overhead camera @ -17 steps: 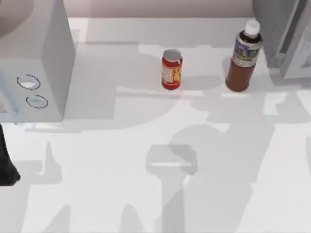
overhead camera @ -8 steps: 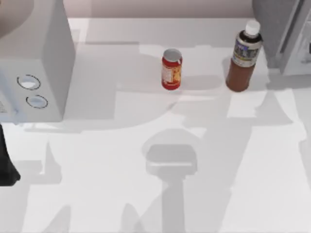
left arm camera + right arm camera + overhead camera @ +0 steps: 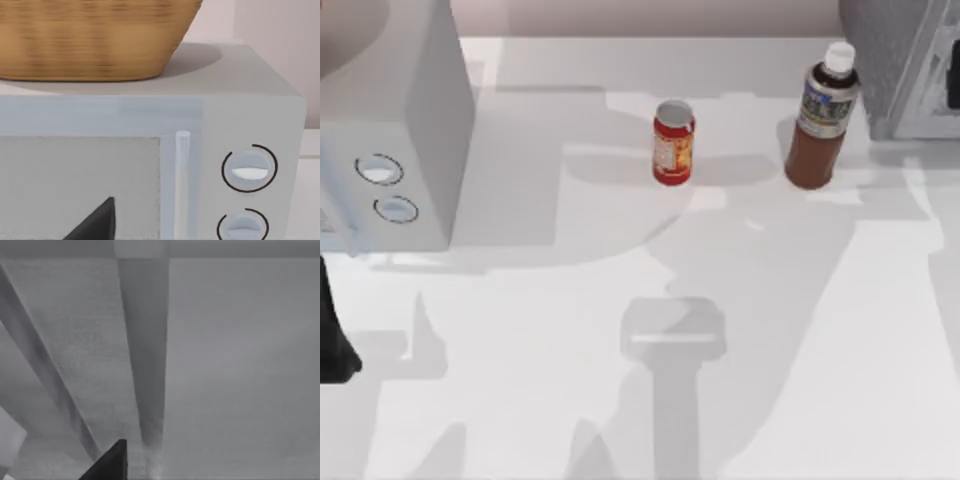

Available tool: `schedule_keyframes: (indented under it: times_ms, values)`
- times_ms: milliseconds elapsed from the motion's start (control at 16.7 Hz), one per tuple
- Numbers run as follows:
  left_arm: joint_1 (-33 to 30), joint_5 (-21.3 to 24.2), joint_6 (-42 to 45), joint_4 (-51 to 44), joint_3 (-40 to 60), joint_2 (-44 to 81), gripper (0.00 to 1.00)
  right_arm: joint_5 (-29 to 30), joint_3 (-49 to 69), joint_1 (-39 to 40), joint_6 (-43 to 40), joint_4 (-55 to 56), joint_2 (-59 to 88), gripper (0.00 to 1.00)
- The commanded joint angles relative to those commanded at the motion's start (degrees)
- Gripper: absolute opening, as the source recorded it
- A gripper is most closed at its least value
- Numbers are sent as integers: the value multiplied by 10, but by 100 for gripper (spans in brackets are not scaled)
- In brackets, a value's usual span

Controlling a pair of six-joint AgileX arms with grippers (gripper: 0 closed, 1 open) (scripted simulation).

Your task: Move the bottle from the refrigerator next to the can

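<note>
The left arm (image 3: 332,340) sits parked at the worktop's (image 3: 620,300) left edge, its pincer (image 3: 95,222) facing the white box with two dials (image 3: 250,170); whether released or clenched, I cannot tell. Farther back, the can (image 3: 673,142) stands upright mid-worktop. The bottle (image 3: 823,115) stands upright to its right, apart from it, just beside the refrigerator (image 3: 905,60). The right pincer (image 3: 107,462) faces the refrigerator's grey surface close up; its grip state cannot be told.

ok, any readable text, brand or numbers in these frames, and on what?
None can be read.
Bottle: blue-grey label has marks, too blurred to read.
Can: yellow-orange label print, too blurred to read.
White box: two round dials, no numbers or words visible.
Refrigerator: no text visible.
</note>
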Motion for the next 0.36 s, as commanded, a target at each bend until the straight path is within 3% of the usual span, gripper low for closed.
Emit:
schedule_keyframes:
  times_ms: [360]
  values:
    - [0,0,0,0,0,0,100,1,89,1,0,-18,65,100]
